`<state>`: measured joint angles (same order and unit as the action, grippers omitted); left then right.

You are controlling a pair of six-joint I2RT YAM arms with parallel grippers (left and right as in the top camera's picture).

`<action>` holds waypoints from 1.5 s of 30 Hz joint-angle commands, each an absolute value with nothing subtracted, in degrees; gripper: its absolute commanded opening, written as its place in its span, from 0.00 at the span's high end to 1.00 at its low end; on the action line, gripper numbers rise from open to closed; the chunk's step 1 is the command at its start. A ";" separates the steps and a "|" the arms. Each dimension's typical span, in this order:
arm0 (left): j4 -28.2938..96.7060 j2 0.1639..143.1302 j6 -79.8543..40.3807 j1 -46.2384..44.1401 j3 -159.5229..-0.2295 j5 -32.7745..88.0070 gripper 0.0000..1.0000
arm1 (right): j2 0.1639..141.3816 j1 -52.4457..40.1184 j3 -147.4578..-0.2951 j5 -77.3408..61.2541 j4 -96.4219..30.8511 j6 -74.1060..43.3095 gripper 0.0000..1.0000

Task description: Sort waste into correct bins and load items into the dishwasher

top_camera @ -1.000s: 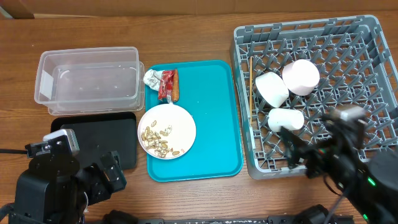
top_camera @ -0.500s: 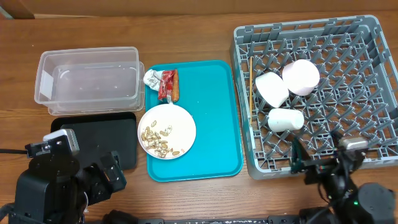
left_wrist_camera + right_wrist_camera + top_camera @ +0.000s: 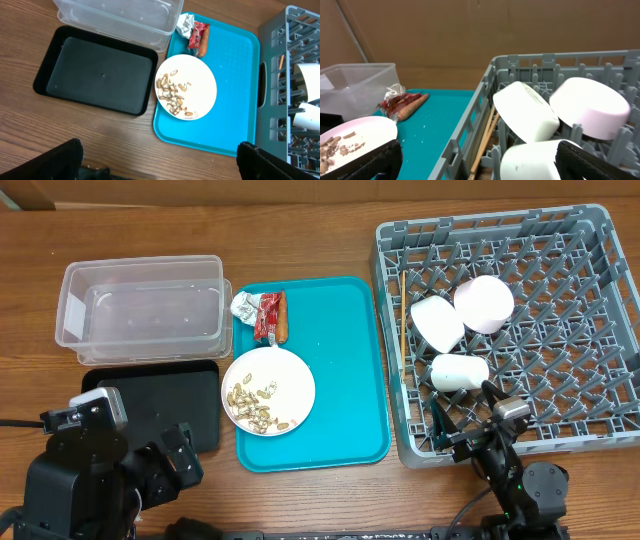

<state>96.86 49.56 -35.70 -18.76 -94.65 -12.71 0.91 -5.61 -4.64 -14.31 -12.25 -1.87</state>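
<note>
The white plate with tan nut-shell scraps sits on the teal tray. Behind it lie the silvery wrapper, red wrapper and sausage stick. The clear tub and black tray stand at the left. The grey rack holds two white cups, a pink bowl and chopsticks. My left gripper is open and empty over the table in front of the black tray. My right gripper is open and empty at the rack's front edge, close to a white cup.
The teal tray lies between the bins and the rack. In the right wrist view the rack's wall stands between the tray and the chopsticks. Bare wooden table lies under the left gripper.
My right arm has drawn back and down from over the rack's front right part to the rack's front edge. The left arm and all objects have not moved.
</note>
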 commanded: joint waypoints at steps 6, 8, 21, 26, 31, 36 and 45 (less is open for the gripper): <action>96.77 49.47 -36.40 -18.68 -95.20 -13.89 0.00 | 0.16 -5.17 -3.27 -15.11 -10.28 -1.67 0.00; 96.77 49.47 -36.40 -18.68 -95.20 -13.89 0.00 | 0.16 -5.17 -3.27 -15.11 -10.28 -1.67 0.00; 96.79 49.47 -36.34 -18.68 -95.20 -13.98 0.00 | 0.16 -5.17 -3.27 -15.11 -10.33 -1.67 0.00; 96.77 49.47 -36.18 -18.68 -95.20 -13.91 0.00 | 0.16 -5.17 -3.27 -15.11 -10.33 -1.69 0.00; 96.77 49.47 -36.18 -18.68 -95.20 -13.89 0.00 | 0.16 -5.17 -3.27 -15.11 -10.33 -1.69 0.00; 96.73 49.47 -36.36 -18.68 -95.20 -13.91 0.00 | 0.16 -5.17 -3.27 -15.11 -10.33 -1.67 0.00; 85.58 49.54 -40.91 -18.68 -95.20 -6.52 0.00 | 0.16 -5.17 -3.27 -15.11 -10.33 -1.69 0.00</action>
<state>86.48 49.60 -39.13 -18.76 -94.65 -8.62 0.89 -5.61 -3.57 -14.79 -10.72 -1.85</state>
